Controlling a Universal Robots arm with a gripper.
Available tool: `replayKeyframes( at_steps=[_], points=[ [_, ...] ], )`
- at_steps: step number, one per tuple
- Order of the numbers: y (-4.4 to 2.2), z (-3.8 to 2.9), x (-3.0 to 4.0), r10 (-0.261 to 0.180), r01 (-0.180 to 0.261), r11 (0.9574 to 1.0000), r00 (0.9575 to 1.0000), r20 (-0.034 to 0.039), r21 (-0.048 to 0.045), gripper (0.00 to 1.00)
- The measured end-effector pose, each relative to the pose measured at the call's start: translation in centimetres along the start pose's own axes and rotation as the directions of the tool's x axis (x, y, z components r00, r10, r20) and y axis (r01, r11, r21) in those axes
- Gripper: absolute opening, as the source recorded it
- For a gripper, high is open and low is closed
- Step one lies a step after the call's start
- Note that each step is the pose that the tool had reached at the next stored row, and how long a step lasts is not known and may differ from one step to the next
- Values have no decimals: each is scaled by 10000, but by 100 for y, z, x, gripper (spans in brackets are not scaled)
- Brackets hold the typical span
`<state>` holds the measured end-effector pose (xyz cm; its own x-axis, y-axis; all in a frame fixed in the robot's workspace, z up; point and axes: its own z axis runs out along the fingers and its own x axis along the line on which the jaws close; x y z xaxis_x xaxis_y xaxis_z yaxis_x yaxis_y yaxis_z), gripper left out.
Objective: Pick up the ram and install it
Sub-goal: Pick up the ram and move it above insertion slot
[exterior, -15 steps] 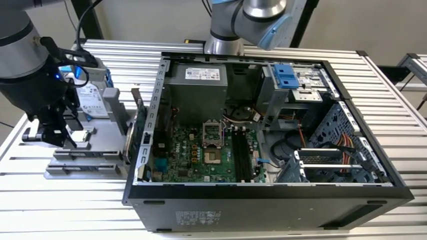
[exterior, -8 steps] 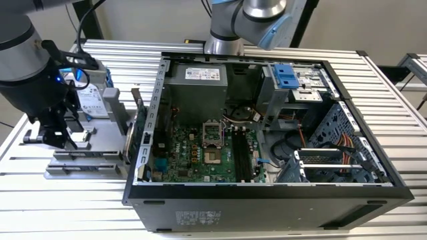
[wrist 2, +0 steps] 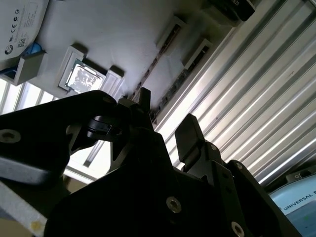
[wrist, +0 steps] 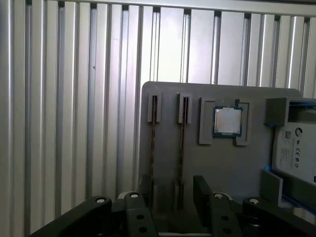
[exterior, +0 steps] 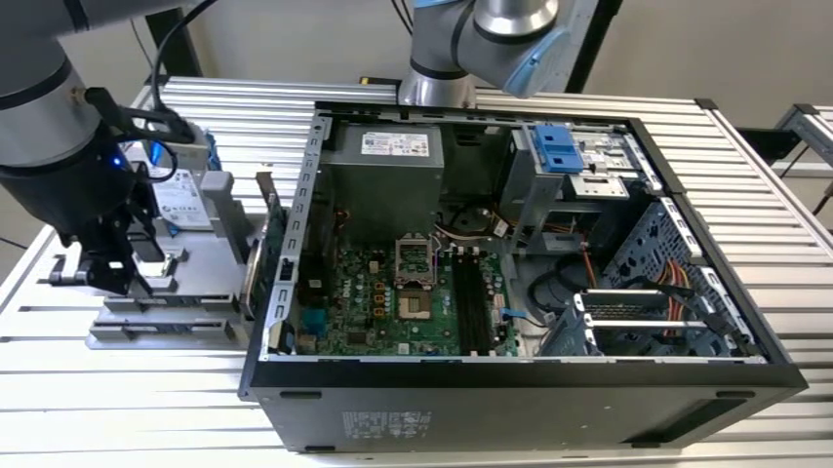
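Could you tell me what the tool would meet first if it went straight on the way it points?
Probably the ram stick nearer the processor, standing on edge in the grey tray: the open tool points down with that stick between its fingers. Depth is unclear, though.

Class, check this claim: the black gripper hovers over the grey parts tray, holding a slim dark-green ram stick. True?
Wrong. The black gripper hovers over the grey parts tray empty, fingers open; the first wrist view shows both slim dark-green ram sticks seated in their tray slots.
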<state>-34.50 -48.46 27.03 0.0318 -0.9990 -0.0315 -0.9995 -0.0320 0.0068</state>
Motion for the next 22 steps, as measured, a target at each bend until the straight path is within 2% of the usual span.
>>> replayKeyframes(
  at_steps=[22],
  points=[
    [0, 183, 68, 1, -1, 10000, 10000, 1, 1, 100]
  ],
)
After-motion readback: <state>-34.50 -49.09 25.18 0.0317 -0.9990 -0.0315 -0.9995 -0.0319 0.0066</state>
